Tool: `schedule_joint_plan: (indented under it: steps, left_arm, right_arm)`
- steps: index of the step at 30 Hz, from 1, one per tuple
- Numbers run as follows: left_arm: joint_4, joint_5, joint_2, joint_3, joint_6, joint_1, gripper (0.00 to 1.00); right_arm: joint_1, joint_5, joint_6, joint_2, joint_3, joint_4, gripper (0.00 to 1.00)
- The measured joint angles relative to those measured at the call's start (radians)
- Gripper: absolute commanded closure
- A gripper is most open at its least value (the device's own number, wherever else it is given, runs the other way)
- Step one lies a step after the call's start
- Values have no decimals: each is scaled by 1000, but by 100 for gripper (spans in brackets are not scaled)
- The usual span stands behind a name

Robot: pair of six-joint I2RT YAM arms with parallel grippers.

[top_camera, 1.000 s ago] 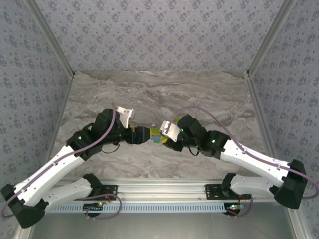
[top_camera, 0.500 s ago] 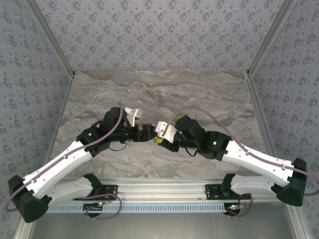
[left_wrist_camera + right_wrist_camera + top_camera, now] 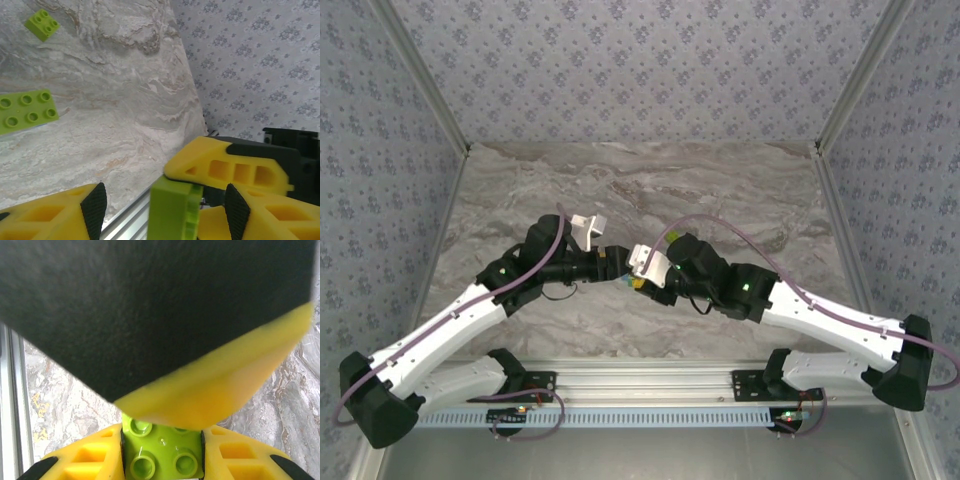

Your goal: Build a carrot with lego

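Patterned grey wall panels close in a marbled grey counter [image 3: 740,200] on three sides, and a metal rail runs along its near edge. The two arms reach in from the near corners and meet over the middle of the counter, slightly toward the near edge.

The right gripper [image 3: 635,279] is clamped on the carrot [image 3: 165,460]. In the right wrist view its yellow fingers [image 3: 85,460] press against both sides of a lime-green studded piece, the only part of the carrot that can be made out. The carrot is held up off the counter, between the two grippers.

The left gripper [image 3: 615,267] faces it head on. Its jaws stand apart, one on either side of the lime end of the carrot. In the left wrist view the black pads [image 3: 93,207] show a gap to the brick on each side. One of its fingers looms close and blurred across the top of the right wrist view.

Two loose pieces of lego lie studs up on the counter, well apart from each other. One is a flat lime brick [image 3: 27,110] with six studs showing. The other is a small lime brick [image 3: 42,24] with four studs.
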Motion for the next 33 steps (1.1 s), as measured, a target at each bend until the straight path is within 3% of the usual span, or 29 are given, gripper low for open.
schedule_joint_plan:
  steps: [11, 18, 33]
  left_arm:
    - [63, 55, 23, -24, -35, 0, 40]
    - [109, 79, 26, -48, -56, 4, 51]
    - [117, 109, 26, -86, -66, 6, 59]
  right_arm:
    - [0, 9, -14, 23, 10, 15, 67]
    - [0, 26, -14, 26, 10, 13, 67]
    - [-6, 34, -23, 46, 10, 28, 67]
